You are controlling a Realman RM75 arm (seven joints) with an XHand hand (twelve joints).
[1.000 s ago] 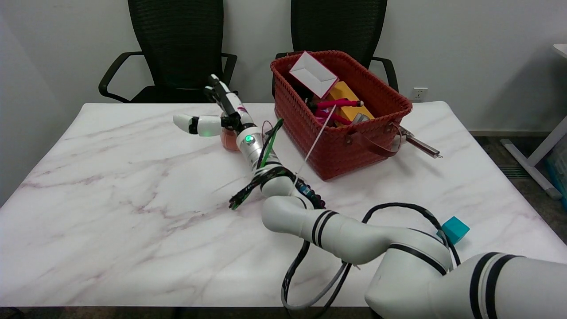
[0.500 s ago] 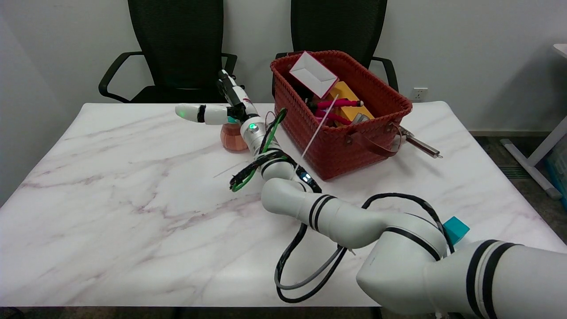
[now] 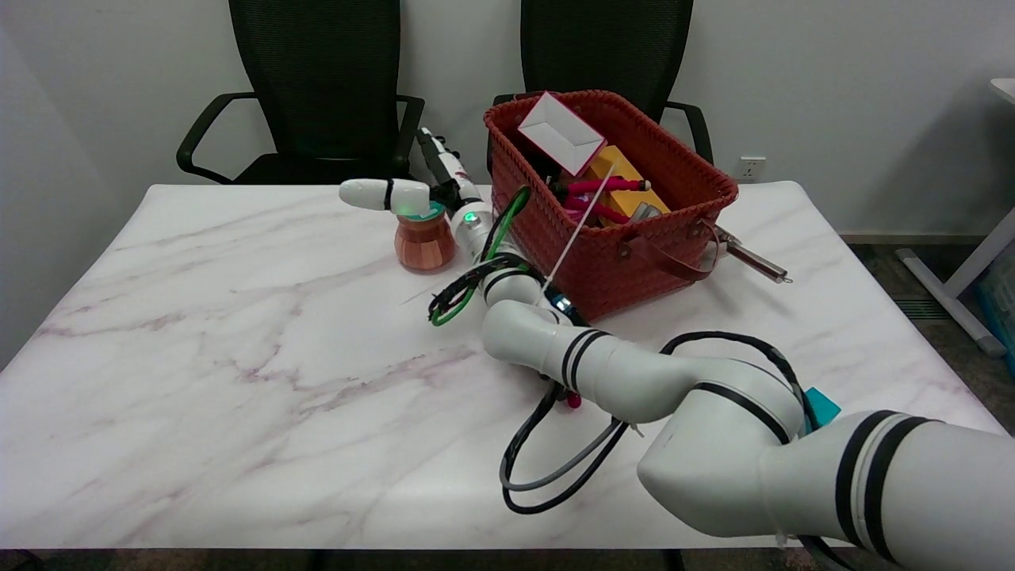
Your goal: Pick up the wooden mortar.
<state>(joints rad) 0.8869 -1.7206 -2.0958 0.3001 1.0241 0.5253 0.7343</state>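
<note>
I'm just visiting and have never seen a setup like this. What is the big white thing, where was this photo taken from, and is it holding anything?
The white tube with black bands is a robot's right arm, steered remotely by a person. The photo comes from a camera on the robot's head, looking down and across a marble-patterned table. At the arm's far end is its right hand, with fingers spread open above a small wooden mortar, the cup it is meant to pick up. It holds nothing: the mortar stands on the table, not yet gripped. Beside it sits a red woven basket full of odds and ends. A teal block peeks out behind the arm. Two black chairs stand beyond the table.
</note>
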